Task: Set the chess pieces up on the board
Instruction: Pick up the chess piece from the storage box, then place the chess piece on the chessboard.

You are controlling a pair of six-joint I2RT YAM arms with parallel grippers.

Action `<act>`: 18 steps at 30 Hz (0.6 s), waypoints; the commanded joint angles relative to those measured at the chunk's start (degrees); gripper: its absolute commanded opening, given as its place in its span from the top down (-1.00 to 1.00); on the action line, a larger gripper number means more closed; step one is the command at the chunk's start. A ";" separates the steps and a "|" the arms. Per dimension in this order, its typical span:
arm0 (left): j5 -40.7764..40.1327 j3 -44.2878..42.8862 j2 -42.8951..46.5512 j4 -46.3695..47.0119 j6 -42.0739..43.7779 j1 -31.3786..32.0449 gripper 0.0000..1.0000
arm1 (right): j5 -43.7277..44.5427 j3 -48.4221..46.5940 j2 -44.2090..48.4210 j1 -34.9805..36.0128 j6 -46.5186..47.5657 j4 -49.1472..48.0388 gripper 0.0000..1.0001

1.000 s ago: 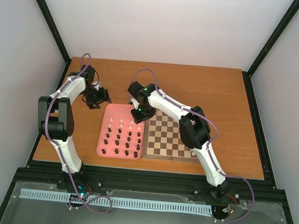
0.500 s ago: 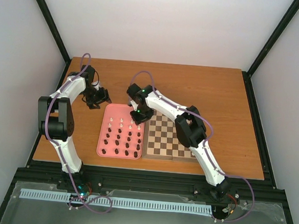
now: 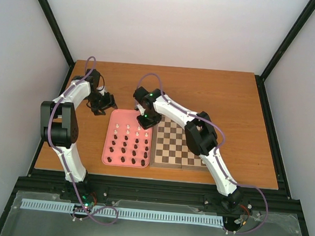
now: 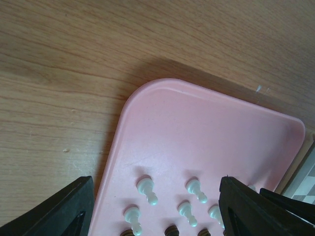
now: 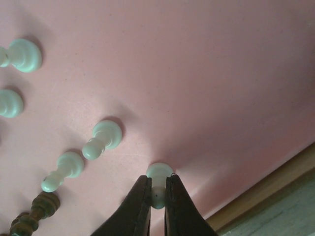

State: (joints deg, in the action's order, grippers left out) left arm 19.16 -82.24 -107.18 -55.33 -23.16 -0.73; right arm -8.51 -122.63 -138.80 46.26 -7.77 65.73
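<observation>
The pink tray (image 3: 108, 147) holds several white and dark chess pieces (image 3: 127, 143) standing in rows. The checkered board (image 3: 180, 144) lies right of it. My right gripper (image 5: 157, 194) is shut on a white pawn (image 5: 159, 173) that stands on the tray near its far right corner; in the top view the right gripper (image 3: 148, 120) is at that corner. Other white pieces (image 5: 106, 135) stand to its left. My left gripper (image 4: 155, 214) is open and empty, hovering over the table by the tray's far left corner (image 3: 101, 104), with white pieces (image 4: 146, 189) below between its fingers (image 4: 54, 211).
The wooden table (image 3: 218, 95) spreads behind and to the right of the board. The tray's rim and the board's brown border (image 5: 275, 196) lie close to the right gripper. Black frame posts stand at the table's edges.
My right gripper has shifted a little to the left over the tray's far right corner. The left arm has not moved.
</observation>
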 commanded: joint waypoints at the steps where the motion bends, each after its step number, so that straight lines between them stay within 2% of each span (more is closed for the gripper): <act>1: 0.65 -1.57 -0.75 -0.05 0.76 0.14 -0.57 | 1.93 -0.54 1.81 -0.40 -0.24 -1.41 0.94; 8: 0.50 -1.45 -0.67 -0.04 0.79 0.20 -0.57 | 5.10 1.16 9.39 -3.93 -3.25 -2.56 0.94; 18: 0.46 -2.15 -1.03 -0.46 0.85 0.20 -0.57 | 7.45 19.21 20.72 -17.56 -3.62 -4.64 0.94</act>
State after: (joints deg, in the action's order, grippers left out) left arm 19.18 -82.24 -107.50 -55.35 -23.16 -0.73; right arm -3.18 -109.84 -120.42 32.80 -10.68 61.95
